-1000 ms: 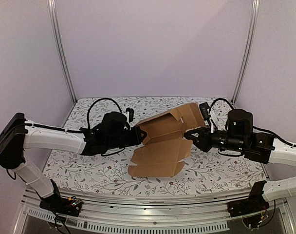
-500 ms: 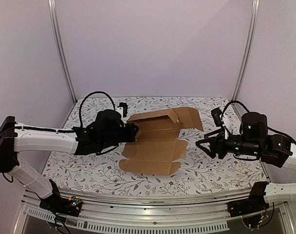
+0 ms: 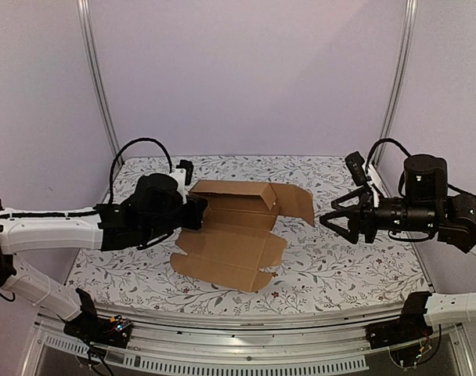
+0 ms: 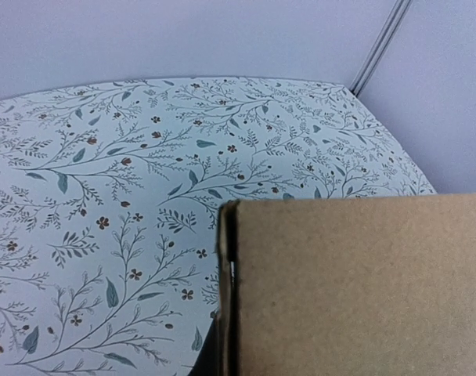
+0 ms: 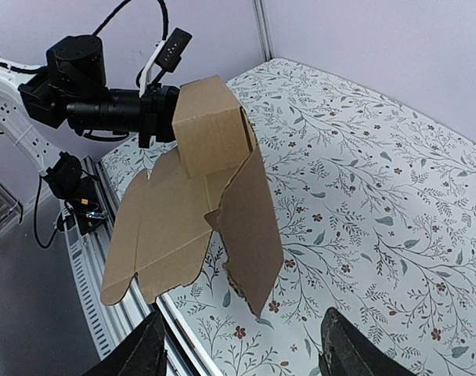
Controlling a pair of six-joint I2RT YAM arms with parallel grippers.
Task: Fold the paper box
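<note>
The paper box [image 3: 234,235] is held up over the middle of the table [image 3: 340,266], a little toward the left arm. It is only partly folded. Its broad near panel is spread out toward the front edge, and the far part is bent up into a long hollow wall. A loose flap slopes down at the right end of this wall. In the right wrist view the paper box [image 5: 214,180] shows this folded wall as a closed square end, and below it a side flap hangs with its corner above the flowered cloth.

The left gripper [image 3: 196,213] meets the left end of the raised wall. Its fingers are clenched, and they seem to pinch the cardboard there, although the wall itself hides the tips from us. In the left wrist view the paper box [image 4: 355,282] fills the lower right corner, very close to the lens, with its cut edge standing upright.

The right gripper [image 3: 336,219] is well apart from the box, on the right side, above the table. Its fingers [image 5: 136,356] are spread wide and carry nothing.

A black cable [image 3: 136,145] loops over the left arm.
</note>
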